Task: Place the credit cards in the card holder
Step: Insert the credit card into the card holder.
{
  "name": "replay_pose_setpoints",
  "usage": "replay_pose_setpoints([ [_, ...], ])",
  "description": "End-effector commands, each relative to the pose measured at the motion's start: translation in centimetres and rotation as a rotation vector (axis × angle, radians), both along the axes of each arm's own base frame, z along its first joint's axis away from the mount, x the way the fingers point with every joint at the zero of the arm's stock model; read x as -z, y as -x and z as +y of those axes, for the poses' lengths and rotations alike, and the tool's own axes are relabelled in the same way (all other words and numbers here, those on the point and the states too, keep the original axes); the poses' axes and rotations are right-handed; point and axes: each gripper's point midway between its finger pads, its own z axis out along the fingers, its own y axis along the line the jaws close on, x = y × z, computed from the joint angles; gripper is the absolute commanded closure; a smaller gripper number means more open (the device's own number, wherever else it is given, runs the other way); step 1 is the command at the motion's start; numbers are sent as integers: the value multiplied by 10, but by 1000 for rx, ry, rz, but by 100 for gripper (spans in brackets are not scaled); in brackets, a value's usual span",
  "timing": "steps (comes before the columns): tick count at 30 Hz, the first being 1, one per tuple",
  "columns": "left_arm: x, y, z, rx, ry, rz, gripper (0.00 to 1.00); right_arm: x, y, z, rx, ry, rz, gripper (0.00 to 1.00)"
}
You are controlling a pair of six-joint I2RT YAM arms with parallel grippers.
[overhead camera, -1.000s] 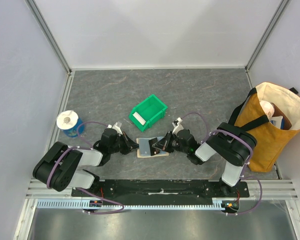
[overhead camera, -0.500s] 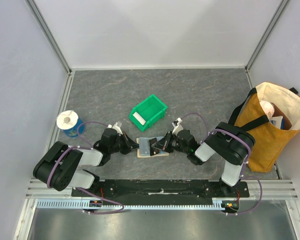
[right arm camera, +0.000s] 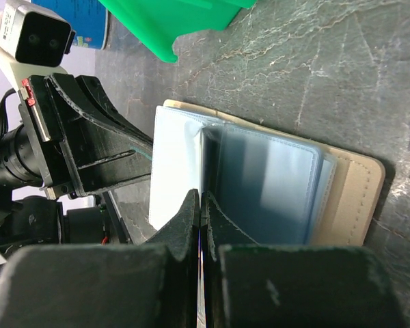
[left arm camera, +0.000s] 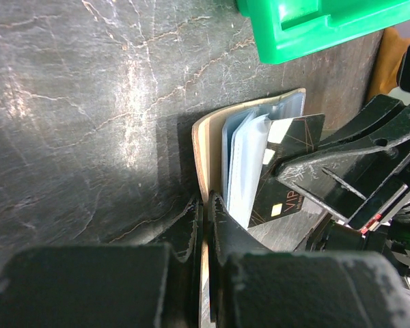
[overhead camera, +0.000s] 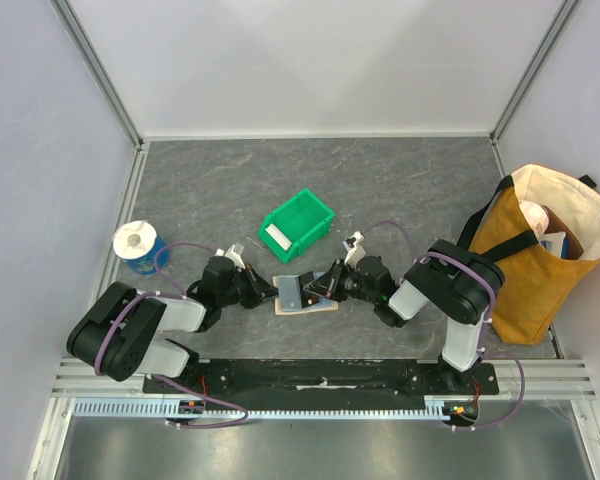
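Observation:
The tan card holder (overhead camera: 304, 300) lies open on the table between both arms, its clear sleeves (left arm camera: 244, 164) fanned up. My left gripper (left arm camera: 208, 202) is shut on the holder's tan cover (left arm camera: 202, 154) at its near edge. My right gripper (right arm camera: 200, 198) is shut on a dark credit card (left arm camera: 291, 164) with gold lines, held edge-on, its front end among the sleeves (right arm camera: 266, 184). A whitish card (overhead camera: 277, 237) lies in the green bin (overhead camera: 310, 212). In the top view the left gripper (overhead camera: 269, 293) and right gripper (overhead camera: 320, 287) face each other across the holder.
The green bin stands just behind the holder. A white paper roll in blue packaging (overhead camera: 138, 248) stands at the left by the left arm. A tan tote bag (overhead camera: 540, 270) with things inside stands at the right wall. Aluminium frame rails run along the table's edges.
The right gripper has edged slightly left towards the holder with the dark card. The left gripper has stayed put on the cover.

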Motion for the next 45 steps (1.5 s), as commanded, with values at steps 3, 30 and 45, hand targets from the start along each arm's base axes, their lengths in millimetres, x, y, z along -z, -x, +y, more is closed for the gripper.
replay_pose_setpoints([
  [3,58,43,35,-28,-189,208,98,-16,-3,10,-22,-98,-46,100],
  [30,54,41,32,-40,-167,191,98,12,-1,-5,84,108,37,67],
  [45,54,40,32,-34,-166,187,98,19,-3,-21,112,235,31,55],
])
